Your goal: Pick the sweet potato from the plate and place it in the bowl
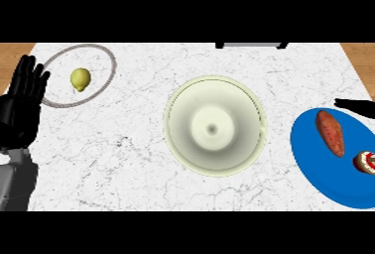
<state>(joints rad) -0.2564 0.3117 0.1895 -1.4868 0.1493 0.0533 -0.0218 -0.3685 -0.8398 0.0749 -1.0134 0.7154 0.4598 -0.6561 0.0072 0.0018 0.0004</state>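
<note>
An orange-brown sweet potato lies on the blue plate at the right side of the counter. The cream bowl stands in the middle, with nothing inside. Of my right hand only black fingertips show at the right edge, just above the plate and apart from the sweet potato. My left hand rests open at the left edge, fingers straight and pointing up.
A pale ringed plate at the back left holds a yellow-green lemon. A round red and cream item lies on the blue plate near the right edge. A dark object sits at the counter's far edge.
</note>
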